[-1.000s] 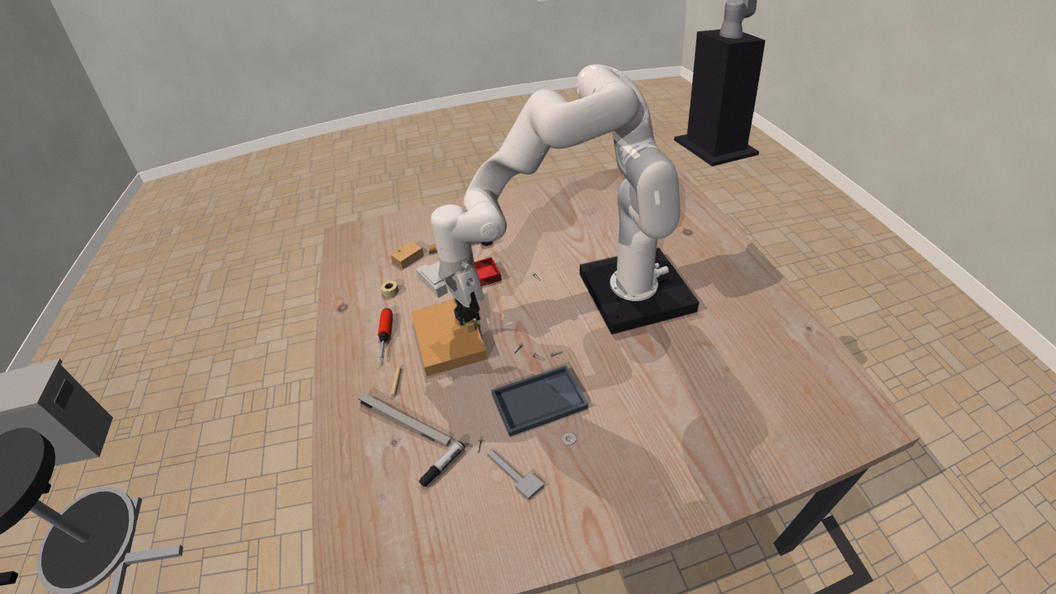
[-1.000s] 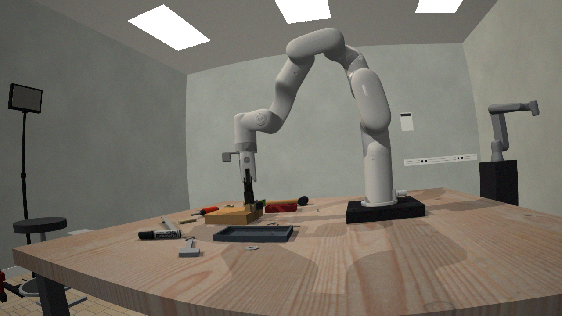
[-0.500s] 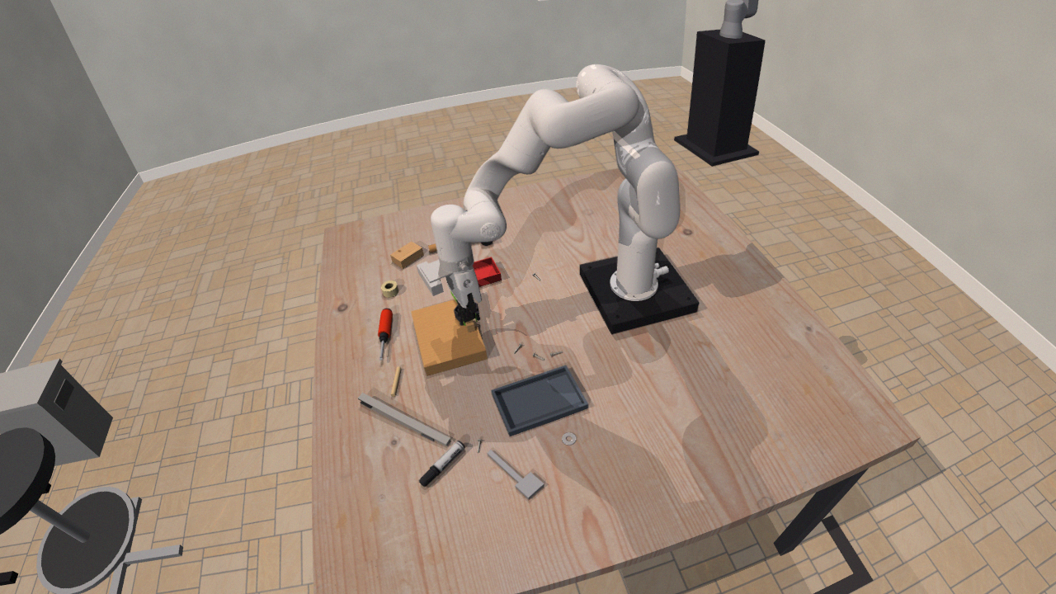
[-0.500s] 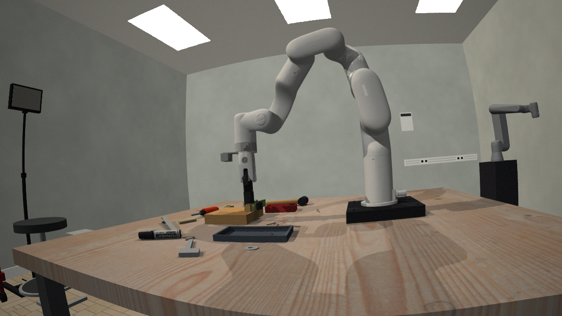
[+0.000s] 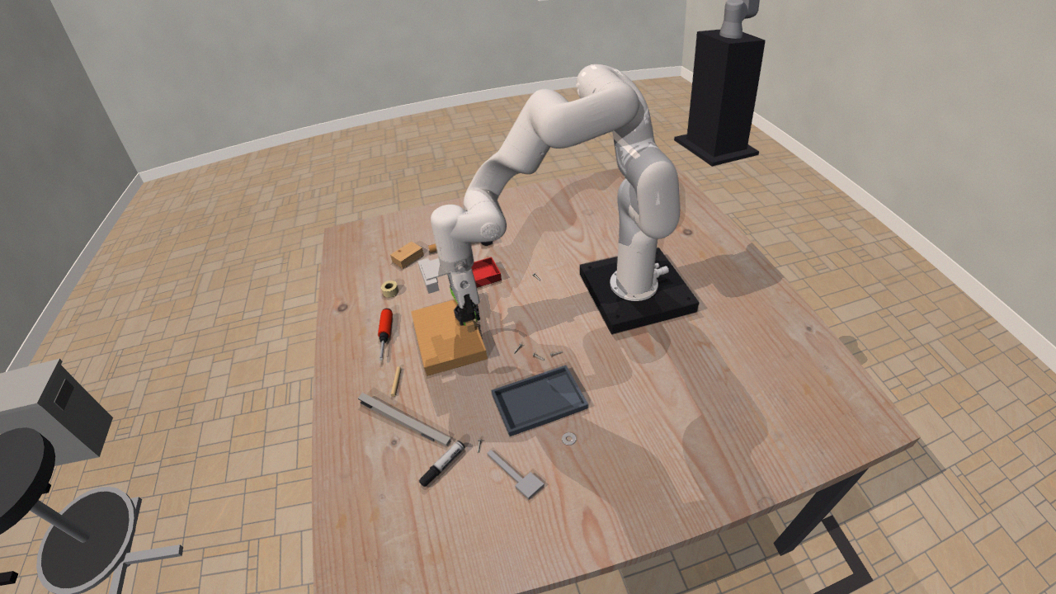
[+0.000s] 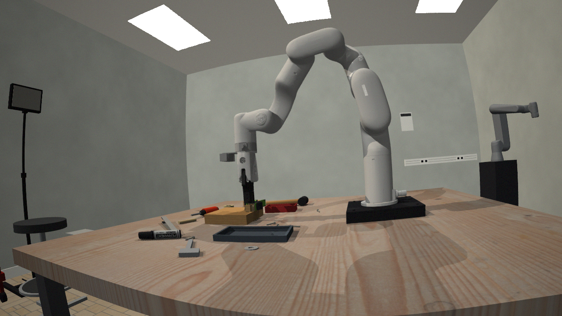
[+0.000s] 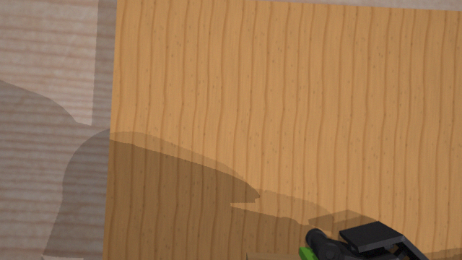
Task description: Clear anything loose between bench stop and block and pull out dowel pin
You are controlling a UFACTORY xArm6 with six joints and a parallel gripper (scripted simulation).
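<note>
The orange bench board (image 5: 443, 343) (image 6: 228, 216) (image 7: 253, 108) lies on the table's left half. The small wooden block (image 6: 248, 207) sits at the board's far right corner, with the green-tipped spring clamp (image 6: 259, 204) (image 7: 307, 253) next to it. My gripper (image 5: 467, 316) (image 6: 247, 198) points straight down onto the block's top and is shut on the dowel pin, which its black fingers hide. The bench stop and any loose thing beside the block are hidden behind the gripper. The wrist view shows mostly bare board with my shadow.
A red tray (image 5: 485, 271) and a hammer (image 6: 286, 202) lie just behind the board. A screwdriver (image 5: 384, 325), tape roll (image 5: 389, 289) and loose dowel (image 5: 395, 380) lie left of it. A grey tray (image 5: 540, 399), screws (image 5: 531, 353), ruler (image 5: 403, 418) and marker (image 5: 441, 464) lie in front.
</note>
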